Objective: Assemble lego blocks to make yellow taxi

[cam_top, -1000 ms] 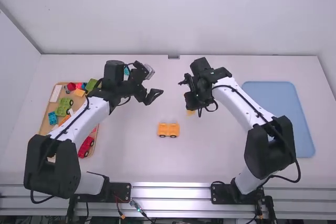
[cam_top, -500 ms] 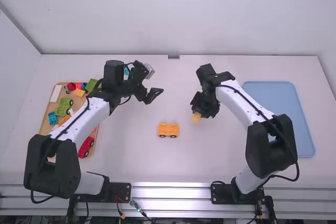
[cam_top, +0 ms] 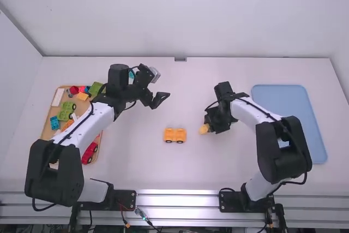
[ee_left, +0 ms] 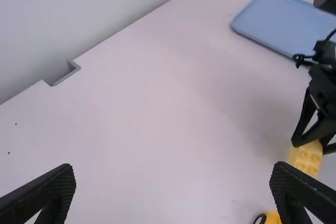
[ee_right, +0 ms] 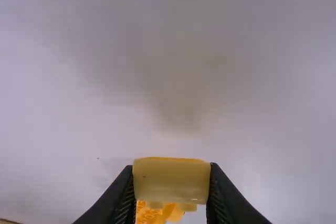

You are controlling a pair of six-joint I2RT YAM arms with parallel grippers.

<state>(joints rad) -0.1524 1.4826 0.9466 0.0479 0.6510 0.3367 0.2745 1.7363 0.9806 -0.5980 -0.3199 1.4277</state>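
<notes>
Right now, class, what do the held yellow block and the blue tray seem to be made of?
Yellow block: likely satin plastic, from its moulded studs and smooth side. Blue tray: perhaps matte plastic, given its even colour, rounded corners.

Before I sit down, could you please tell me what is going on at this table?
The right gripper holds a yellow block between its fingers, near the orange-yellow wheeled piece in the middle of the table. The two are not joined. The left gripper is open and empty, beside the tray of assorted blocks.
</notes>
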